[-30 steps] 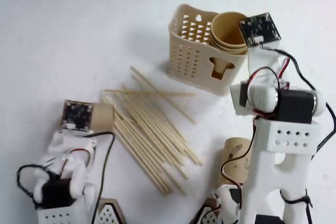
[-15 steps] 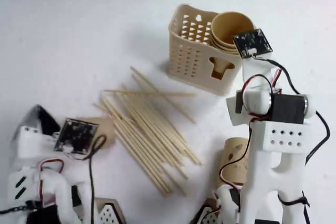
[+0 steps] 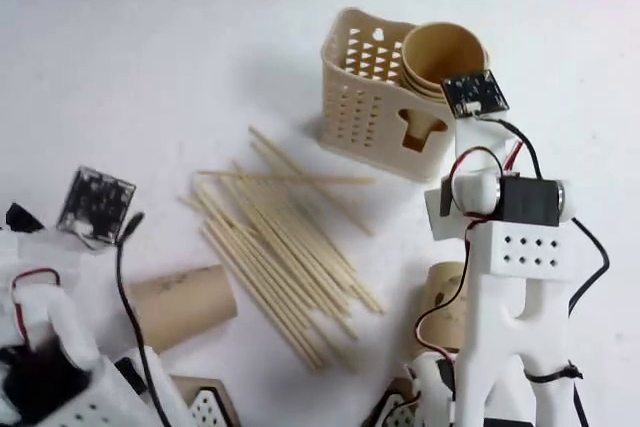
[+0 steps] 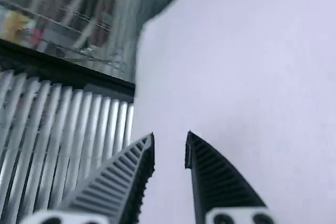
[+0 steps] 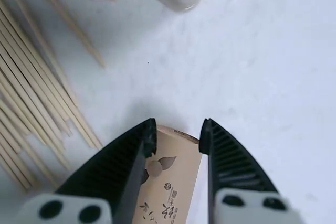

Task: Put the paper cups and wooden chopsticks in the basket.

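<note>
Right gripper (image 5: 177, 129) apart over a leaf-printed paper cup (image 5: 170, 174); left gripper (image 4: 169, 145) slightly apart over the table (image 4: 252, 51).

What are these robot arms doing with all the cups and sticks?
They are tidying things into the basket. A stack of paper cups already sits inside. The right tool is open above a cup lying on its side. The left tool is open over bare table, holding nothing. Another cup and the chopsticks lie on the table.
</note>
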`<control>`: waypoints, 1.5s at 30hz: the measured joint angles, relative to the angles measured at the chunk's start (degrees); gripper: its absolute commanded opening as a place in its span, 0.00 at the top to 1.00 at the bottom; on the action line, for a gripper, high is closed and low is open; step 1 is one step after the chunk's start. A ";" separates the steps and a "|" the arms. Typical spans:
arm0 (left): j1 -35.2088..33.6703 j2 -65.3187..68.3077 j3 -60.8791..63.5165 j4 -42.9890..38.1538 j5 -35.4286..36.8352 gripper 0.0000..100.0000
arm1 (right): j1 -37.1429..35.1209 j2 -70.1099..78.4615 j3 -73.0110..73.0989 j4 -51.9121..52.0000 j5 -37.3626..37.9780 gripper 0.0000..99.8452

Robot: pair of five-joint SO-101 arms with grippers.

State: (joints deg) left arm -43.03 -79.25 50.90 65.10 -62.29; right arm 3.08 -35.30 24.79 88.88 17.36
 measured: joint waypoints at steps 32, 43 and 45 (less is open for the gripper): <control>13.27 11.25 21.27 1.49 -17.76 0.72 | 0.00 0.00 3.60 -2.64 0.00 0.85; 30.15 11.25 15.12 12.75 -7.30 0.72 | 0.00 0.00 3.60 -2.64 0.00 0.85; 34.11 11.25 13.01 15.12 -3.69 0.72 | 0.00 0.00 3.60 -2.64 0.00 0.85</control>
State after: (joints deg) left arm -8.92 -68.00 63.91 80.22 -65.98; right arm 3.08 -35.30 28.40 86.24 17.36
